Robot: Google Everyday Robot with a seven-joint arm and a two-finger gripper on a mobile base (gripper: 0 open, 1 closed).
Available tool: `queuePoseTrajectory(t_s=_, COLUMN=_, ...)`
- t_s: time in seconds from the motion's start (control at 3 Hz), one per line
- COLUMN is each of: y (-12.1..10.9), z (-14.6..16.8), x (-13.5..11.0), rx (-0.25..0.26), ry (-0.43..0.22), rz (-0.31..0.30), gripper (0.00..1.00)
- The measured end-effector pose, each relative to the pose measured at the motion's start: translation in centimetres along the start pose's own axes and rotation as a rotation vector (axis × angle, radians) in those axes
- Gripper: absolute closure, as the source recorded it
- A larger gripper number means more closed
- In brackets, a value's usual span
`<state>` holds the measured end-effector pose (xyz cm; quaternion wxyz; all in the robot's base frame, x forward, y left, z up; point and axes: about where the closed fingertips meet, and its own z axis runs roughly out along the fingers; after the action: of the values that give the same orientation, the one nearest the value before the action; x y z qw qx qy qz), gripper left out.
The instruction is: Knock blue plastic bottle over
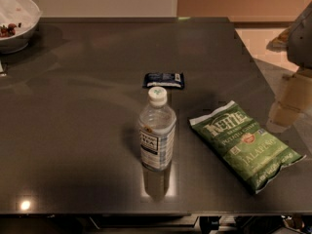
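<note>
The blue plastic bottle [156, 133] stands upright near the middle of the dark table [73, 130]. It is clear and faintly bluish, with a white screw cap and a white-and-dark "TEA" label. My gripper [285, 108] hangs at the right edge of the view, over the table's right side. It is well to the right of the bottle, beyond the green chip bag, and touches nothing.
A green Kettle jalapeño chip bag [246, 144] lies flat to the right of the bottle. A dark blue flat snack wrapper [164, 80] lies just behind the bottle. A white bowl [14, 21] sits at the far left corner. The table's front edge runs just below the bottle.
</note>
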<state>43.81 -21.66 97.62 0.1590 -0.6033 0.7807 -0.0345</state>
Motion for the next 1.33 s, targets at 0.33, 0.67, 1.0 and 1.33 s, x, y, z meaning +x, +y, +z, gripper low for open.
queuePoseTrajectory(t_s=0.33, y=0.0, z=0.0, x=0.0, rx=0.0, ry=0.0, rz=0.0, gripper=0.0)
queuePoseTrajectory(t_s=0.67, y=-0.3, z=0.4, x=-0.4, rx=-0.024, ry=-0.04, rz=0.007, gripper=0.0)
queuePoseTrajectory(t_s=1.0, y=-0.2, z=1.7, x=-2.7, rx=-0.069, ry=-0.152, rz=0.006, gripper=0.0)
queuePoseTrajectory(t_s=1.33, y=0.9, z=2.5, x=-5.8, rx=-0.123, ry=-0.284, rz=-0.003, gripper=0.0)
